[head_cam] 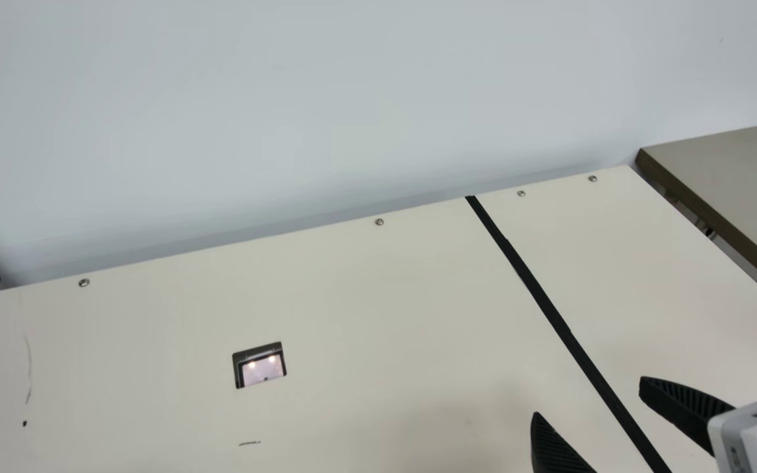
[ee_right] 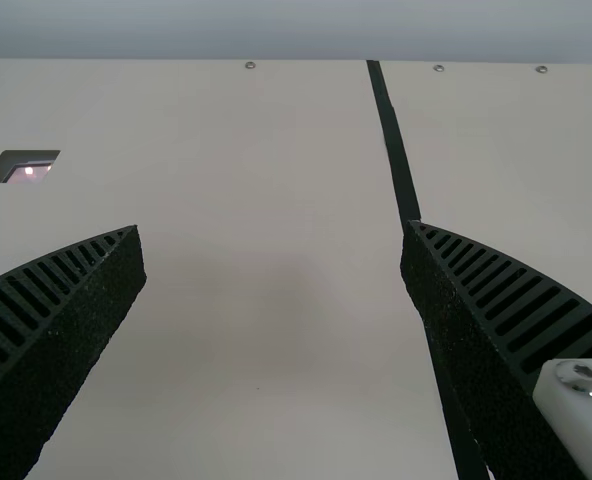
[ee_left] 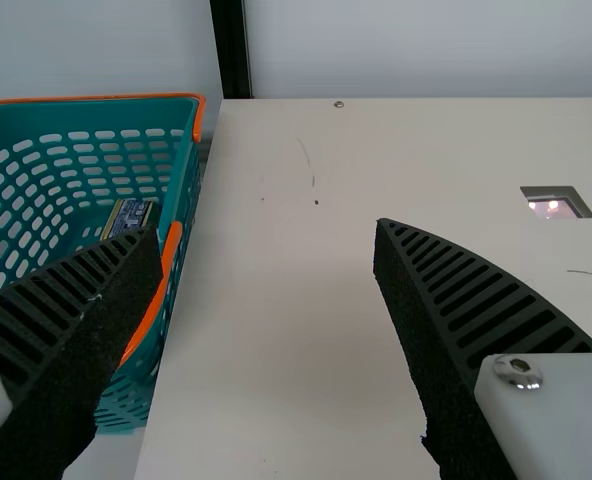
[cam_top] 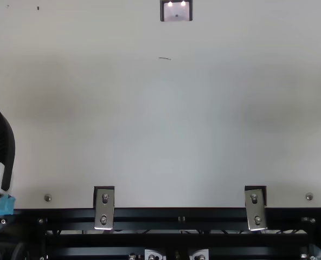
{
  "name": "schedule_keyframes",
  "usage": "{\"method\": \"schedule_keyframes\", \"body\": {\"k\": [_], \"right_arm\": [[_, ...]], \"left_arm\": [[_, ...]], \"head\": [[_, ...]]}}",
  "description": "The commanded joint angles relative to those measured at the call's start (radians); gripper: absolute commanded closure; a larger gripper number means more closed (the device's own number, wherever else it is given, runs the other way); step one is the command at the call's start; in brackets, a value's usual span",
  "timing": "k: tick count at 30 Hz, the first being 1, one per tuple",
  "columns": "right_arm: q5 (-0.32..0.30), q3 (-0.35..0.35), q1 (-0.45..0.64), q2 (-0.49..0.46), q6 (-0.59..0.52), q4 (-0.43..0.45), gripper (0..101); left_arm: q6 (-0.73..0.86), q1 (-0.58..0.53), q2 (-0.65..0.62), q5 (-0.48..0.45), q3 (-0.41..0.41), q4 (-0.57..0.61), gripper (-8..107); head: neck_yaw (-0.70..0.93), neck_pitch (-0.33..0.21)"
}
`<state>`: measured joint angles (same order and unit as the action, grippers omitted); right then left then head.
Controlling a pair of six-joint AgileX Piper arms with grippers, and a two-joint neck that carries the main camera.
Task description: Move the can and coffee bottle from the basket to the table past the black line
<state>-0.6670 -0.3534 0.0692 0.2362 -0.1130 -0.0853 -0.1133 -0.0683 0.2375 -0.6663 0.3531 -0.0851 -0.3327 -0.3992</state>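
Probably, the can (ee_left: 129, 217), at left wrist view's left, is firm but slippery, best gripped mid-body; left end effector (ee_left: 266, 229) and right end effector (ee_right: 274, 225) are opened.

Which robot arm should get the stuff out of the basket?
The left, I think. The left gripper is open near the basket, where something like a can lies. The right gripper is over by the black line, farther from the basket.
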Motion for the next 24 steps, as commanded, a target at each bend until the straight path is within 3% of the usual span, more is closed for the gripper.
{"method": "schedule_keyframes", "body": {"k": [1,19,24], "right_arm": [[0.000,0.000,0.000,0.000,0.000,0.000,0],[0.000,-0.002,-0.001,0.000,0.002,0.002,0],[-0.009,-0.051,-0.002,0.025,0.013,0.001,0]], "left_arm": [[0.000,0.000,0.000,0.000,0.000,0.000,9],[0.000,0.000,0.000,0.000,0.000,0.000,9],[0.000,0.000,0.000,0.000,0.000,0.000,9]], "head": [[0.005,-0.025],[0.005,-0.025],[0.005,-0.025]]}}
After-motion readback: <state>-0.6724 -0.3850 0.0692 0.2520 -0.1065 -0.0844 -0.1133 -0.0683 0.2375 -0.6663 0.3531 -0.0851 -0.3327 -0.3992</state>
